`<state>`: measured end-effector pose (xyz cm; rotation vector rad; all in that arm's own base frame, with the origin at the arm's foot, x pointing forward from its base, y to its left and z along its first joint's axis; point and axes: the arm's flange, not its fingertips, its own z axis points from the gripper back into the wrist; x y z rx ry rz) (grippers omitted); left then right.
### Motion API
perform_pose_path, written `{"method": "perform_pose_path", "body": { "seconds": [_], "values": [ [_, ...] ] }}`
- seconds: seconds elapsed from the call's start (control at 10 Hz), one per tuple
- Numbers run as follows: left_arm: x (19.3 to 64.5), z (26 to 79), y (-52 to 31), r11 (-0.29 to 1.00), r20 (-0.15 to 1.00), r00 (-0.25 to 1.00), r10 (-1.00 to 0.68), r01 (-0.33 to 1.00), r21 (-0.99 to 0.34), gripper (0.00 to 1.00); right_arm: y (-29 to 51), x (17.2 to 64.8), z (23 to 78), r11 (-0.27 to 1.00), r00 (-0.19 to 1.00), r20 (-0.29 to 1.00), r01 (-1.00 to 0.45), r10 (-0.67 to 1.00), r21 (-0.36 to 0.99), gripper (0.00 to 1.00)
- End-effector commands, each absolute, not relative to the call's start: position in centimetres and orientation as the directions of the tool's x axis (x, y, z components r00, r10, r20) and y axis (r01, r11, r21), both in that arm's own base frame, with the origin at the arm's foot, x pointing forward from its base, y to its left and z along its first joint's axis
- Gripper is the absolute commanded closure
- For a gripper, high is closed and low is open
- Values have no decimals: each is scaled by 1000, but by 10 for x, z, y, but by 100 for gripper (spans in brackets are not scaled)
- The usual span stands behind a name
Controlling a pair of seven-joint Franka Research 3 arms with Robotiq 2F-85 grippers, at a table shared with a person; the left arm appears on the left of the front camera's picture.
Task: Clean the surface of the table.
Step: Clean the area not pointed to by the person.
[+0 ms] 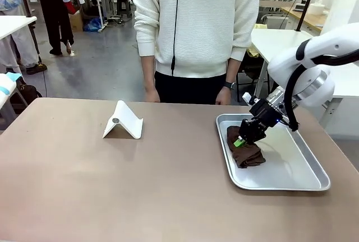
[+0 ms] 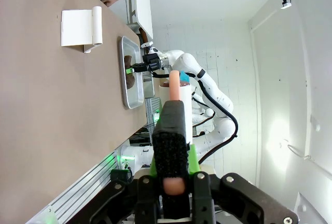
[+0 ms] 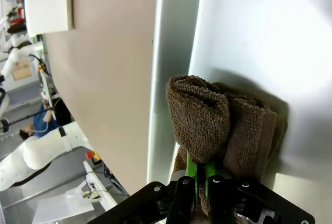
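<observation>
The right arm (image 1: 336,43) comes in from the right side, forearm high and wrist bent steeply down toward the middle. The right tool (image 1: 242,139) points downward, its green-padded fingers (image 3: 192,167) pinched tight on a fold of brown cloth (image 3: 199,120). The left tool (image 2: 175,86) is rolled about a quarter turn and aims sideways toward the right arm, its two fingers (image 2: 168,151) closed on a slim peach-coloured object.

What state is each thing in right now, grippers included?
right gripper: shut on the brown towel, low over the tray.
brown towel: bunched up, in the tray, one fold pinched.
steel tray: flat on the table, on the robot's right.
white stand: upright on the table, untouched.
left gripper: shut on a slim peach-coloured object.
table: towel not on its top.
</observation>
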<state>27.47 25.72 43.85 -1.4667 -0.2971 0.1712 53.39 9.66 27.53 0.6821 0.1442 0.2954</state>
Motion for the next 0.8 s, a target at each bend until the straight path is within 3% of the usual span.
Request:
{"method": "perform_pose_path", "body": {
  "seconds": [0.0,0.4,0.7],
  "values": [
    [275,444,254,84,89,947,309,66,-994,78,83,527,261,766,925,-117,-222,360,603,100],
    [275,444,254,84,89,947,309,66,-994,78,39,525,271,818,942,-132,-192,309,542,100],
    [275,444,254,84,89,947,309,66,-994,78,6,529,274,810,980,-91,-94,179,578,100]
  ]
}}
